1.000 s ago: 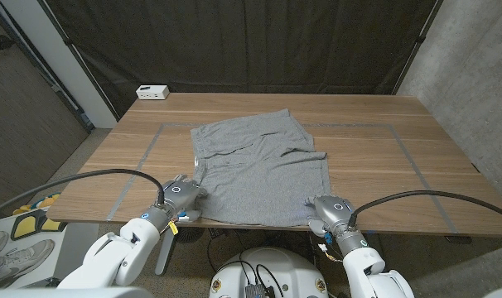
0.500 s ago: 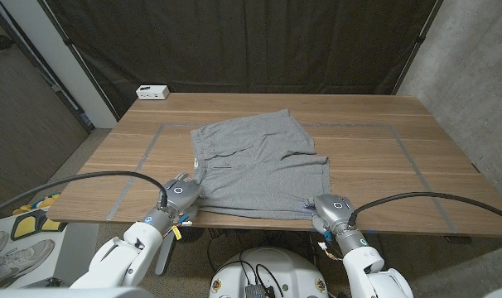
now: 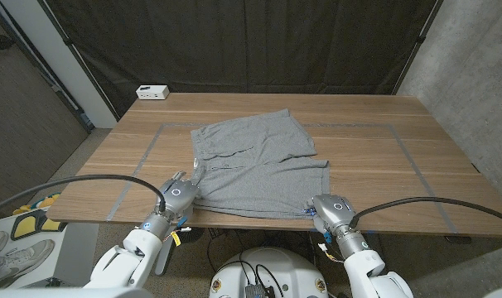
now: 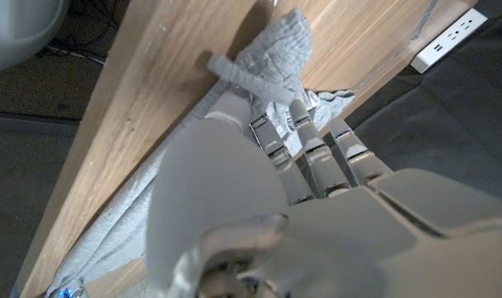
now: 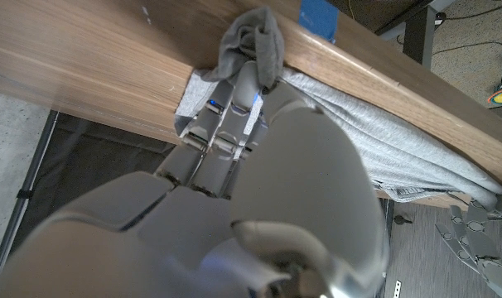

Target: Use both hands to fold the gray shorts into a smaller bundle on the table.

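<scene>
The gray shorts [image 3: 255, 161] lie spread on the wooden table [image 3: 375, 157], their near edge at the table's front edge. My left hand [image 3: 179, 195] grips the near left corner of the shorts; in the left wrist view a bunched corner of the gray fabric [image 4: 272, 58] sticks out past my fingers [image 4: 305, 149]. My right hand [image 3: 329, 210] grips the near right corner; the right wrist view shows a wad of gray cloth [image 5: 253, 40] pinched at my fingertips [image 5: 234, 91] by the table edge.
A white power strip [image 3: 152, 92] sits at the table's far left corner. Gray tape lines [image 3: 404, 153] mark a rectangle on the tabletop around the shorts. Black cables [image 3: 94, 178] trail from both arms out to the sides. A dark curtain hangs behind the table.
Both hands have closed further on the near edge of the shorts; the cloth still lies spread on the table.
</scene>
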`<state>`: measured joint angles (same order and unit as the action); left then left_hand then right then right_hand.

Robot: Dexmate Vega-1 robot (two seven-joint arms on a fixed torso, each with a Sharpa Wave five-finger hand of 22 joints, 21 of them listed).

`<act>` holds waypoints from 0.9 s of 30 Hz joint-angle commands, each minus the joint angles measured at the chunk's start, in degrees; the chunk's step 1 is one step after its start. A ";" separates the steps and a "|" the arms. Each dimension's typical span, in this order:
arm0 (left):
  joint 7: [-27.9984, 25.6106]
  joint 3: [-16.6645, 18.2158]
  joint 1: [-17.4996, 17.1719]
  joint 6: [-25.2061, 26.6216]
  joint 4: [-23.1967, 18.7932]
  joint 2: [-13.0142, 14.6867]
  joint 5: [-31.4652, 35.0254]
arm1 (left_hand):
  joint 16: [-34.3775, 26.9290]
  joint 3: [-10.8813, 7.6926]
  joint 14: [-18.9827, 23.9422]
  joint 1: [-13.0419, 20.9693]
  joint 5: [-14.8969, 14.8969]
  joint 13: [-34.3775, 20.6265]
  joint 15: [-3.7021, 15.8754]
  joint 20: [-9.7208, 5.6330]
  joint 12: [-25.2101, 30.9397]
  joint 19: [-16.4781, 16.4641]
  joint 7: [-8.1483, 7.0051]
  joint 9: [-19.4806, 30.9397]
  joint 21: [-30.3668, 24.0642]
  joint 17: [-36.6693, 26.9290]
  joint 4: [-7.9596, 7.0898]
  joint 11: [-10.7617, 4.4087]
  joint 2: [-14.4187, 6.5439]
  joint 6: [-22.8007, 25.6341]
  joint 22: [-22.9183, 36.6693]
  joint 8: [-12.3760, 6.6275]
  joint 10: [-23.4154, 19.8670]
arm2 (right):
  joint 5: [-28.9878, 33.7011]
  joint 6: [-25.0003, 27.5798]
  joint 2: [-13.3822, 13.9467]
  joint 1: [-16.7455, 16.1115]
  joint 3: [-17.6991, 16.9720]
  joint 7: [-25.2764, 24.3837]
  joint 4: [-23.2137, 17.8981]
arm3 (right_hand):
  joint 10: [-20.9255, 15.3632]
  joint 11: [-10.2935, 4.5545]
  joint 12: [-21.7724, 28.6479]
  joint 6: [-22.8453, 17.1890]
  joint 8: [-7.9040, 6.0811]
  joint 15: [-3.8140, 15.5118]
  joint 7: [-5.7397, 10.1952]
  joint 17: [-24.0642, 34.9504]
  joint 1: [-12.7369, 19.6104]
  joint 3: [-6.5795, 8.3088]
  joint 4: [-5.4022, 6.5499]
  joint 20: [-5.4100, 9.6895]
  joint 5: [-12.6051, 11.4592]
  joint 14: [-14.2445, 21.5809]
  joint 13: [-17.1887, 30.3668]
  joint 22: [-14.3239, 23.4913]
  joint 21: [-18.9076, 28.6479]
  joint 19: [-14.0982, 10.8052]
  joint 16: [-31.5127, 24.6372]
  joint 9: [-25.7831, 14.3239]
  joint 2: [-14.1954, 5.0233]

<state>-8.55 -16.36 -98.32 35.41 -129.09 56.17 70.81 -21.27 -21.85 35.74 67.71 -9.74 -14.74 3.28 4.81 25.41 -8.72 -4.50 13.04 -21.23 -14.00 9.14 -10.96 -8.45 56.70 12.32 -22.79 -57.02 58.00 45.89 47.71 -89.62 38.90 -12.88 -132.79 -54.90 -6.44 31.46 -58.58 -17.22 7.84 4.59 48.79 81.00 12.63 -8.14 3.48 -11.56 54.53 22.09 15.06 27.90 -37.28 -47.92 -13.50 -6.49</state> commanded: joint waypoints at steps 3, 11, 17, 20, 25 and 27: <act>-11.07 1.23 -1.46 0.55 -0.81 0.78 -4.69 | -3.26 1.02 2.43 2.25 -0.66 -10.17 10.18 0.69 2.35 -0.57 1.61 2.41 -1.32 -3.96 -0.20 -0.46 -1.71 -0.90 0.65 -1.88 0.76 | -2.78 -4.42 -0.29 -2.29 -2.41 -14.08 0.68 | -1.97 1.47 0.65 -0.84 -0.97 5.45 -0.42 1.33 0.34 -0.36 -0.17 1.75 -0.08 1.06 4.67 0.20 0.87 -0.75 -0.50 -0.75 -0.40; -7.22 1.41 -1.86 2.86 -4.00 2.27 -2.82 | -4.62 1.30 3.13 3.25 -0.87 -12.73 10.29 0.73 3.87 -0.71 1.44 3.82 -2.05 -6.16 -0.38 -0.52 -1.92 -0.65 0.99 -3.42 0.69 | -3.07 -4.41 0.01 -3.48 -3.38 -15.49 -1.00 | -1.61 1.53 1.00 -0.72 -1.25 5.40 -0.21 2.35 0.32 -0.51 -0.09 2.00 -0.25 0.89 5.59 0.24 1.35 -0.45 -0.32 -1.26 -0.48; -5.95 1.79 -2.13 3.93 -5.34 2.56 -1.14 | -5.17 1.38 3.40 3.79 -0.85 -13.93 10.34 0.65 4.67 -0.72 1.45 4.49 -2.45 -7.22 -0.36 -0.50 -1.84 -0.33 1.18 -4.29 0.36 | -1.62 -4.19 -0.01 -3.70 -3.50 -16.66 -1.23 | -1.57 1.72 1.25 -0.74 -1.43 5.39 -0.29 2.98 0.39 -0.55 -0.09 2.01 -0.41 0.69 6.15 0.24 1.70 -0.35 -0.10 -1.48 -0.54; -5.37 2.13 -2.40 4.67 -5.99 2.43 0.06 | -5.43 1.41 3.53 4.06 -0.80 -14.46 10.35 0.59 4.95 -0.71 1.74 4.78 -2.65 -7.73 -0.34 -0.46 -1.80 -0.30 1.27 -4.63 0.36 | -1.37 -4.65 0.10 -3.88 -3.79 -17.48 -1.42 | -1.45 1.63 1.31 -0.75 -1.49 5.40 -0.31 3.23 0.41 -0.56 -0.07 2.02 -0.48 0.66 6.37 0.24 1.84 -0.29 -0.02 -1.53 -0.59; -3.24 3.04 -3.06 5.66 -7.24 2.38 2.04 | -5.70 1.44 3.55 4.47 -0.73 -15.18 10.37 0.63 5.25 -0.67 1.64 5.18 -2.93 -8.41 -0.26 -0.41 -1.70 -0.36 1.40 -5.05 0.52 | -0.42 -5.16 0.06 -3.79 -3.97 -18.20 -1.55 | -1.29 1.72 1.43 -0.72 -1.60 5.39 -0.25 3.75 0.43 -0.58 -0.05 2.11 -0.61 0.57 6.81 0.23 2.07 -0.01 0.15 -1.66 -0.67; -2.39 3.59 -3.37 5.72 -7.75 2.27 2.32 | -5.75 1.45 3.54 4.55 -0.72 -15.34 10.36 0.67 5.32 -0.61 1.76 5.27 -2.98 -8.56 -0.26 -0.41 -1.68 -0.33 1.43 -5.15 0.54 | 0.11 -5.21 0.12 -3.74 -3.98 -17.93 -1.92 | -1.28 1.65 1.49 -0.68 -1.62 5.39 -0.24 3.98 0.45 -0.59 -0.04 2.12 -0.66 0.54 6.99 0.22 2.16 0.12 0.22 -1.68 -0.69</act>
<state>-14.20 -14.37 -100.57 39.39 -134.21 58.35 70.27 -26.57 -20.60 38.96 71.55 -10.20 -14.74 3.68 5.43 26.01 -9.33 -3.09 17.98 -23.94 -22.21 8.80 -11.24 -10.25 55.83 13.46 -27.56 -56.05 56.21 41.30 47.65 -93.16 35.40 -29.44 -133.77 -56.08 -5.18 32.45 -58.85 -18.45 8.08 4.31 52.35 81.48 12.03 -8.28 3.48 -11.72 55.06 27.94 15.04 29.50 -37.28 -47.91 -15.06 -6.65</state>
